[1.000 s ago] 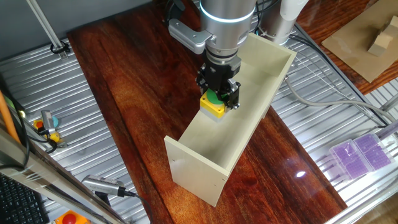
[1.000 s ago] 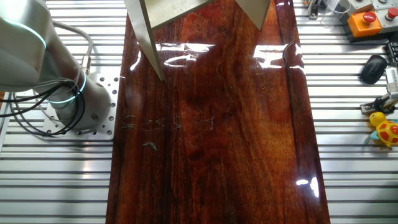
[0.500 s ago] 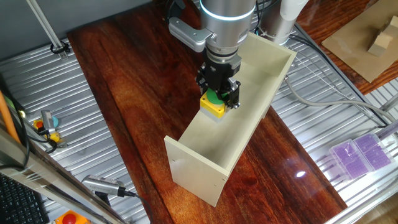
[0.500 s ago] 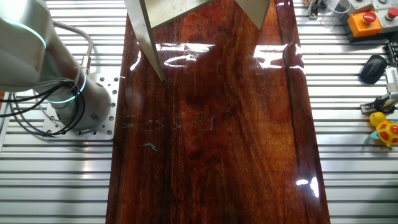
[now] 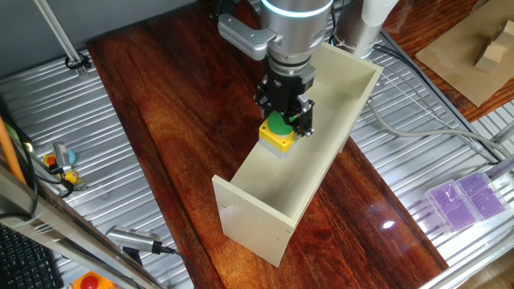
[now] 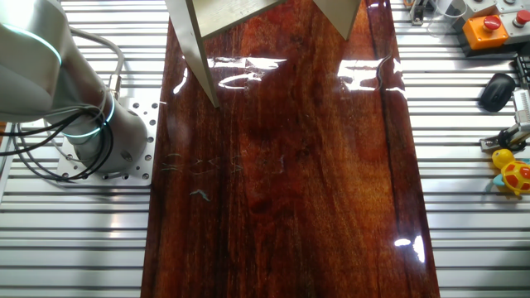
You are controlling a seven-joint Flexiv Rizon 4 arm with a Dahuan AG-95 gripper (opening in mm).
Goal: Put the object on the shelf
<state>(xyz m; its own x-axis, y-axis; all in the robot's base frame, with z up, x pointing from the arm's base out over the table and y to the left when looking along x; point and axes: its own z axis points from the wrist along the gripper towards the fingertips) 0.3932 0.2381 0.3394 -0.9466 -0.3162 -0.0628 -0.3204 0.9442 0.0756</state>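
Note:
The yellow box with the green button (image 5: 275,140) rests on the flat board inside the cream shelf (image 5: 313,168), which lies as a long open trough across the dark wooden table. My gripper (image 5: 284,119) hangs right over the box, its dark fingers either side of the green button and slightly lifted off it, jaws apart. In the other fixed view only the shelf's end panels (image 6: 199,50) show at the top edge; the box and gripper are out of view there.
The arm's base (image 6: 108,136) stands left of the table. An orange box with a red button (image 6: 484,29), a black mouse (image 6: 497,89) and yellow toys (image 6: 513,172) lie at the right. A purple tray (image 5: 466,201) and cables (image 5: 418,128) lie beside the shelf.
My gripper has risen slightly while the yellow box stayed in place on the shelf, so more of the green button shows.

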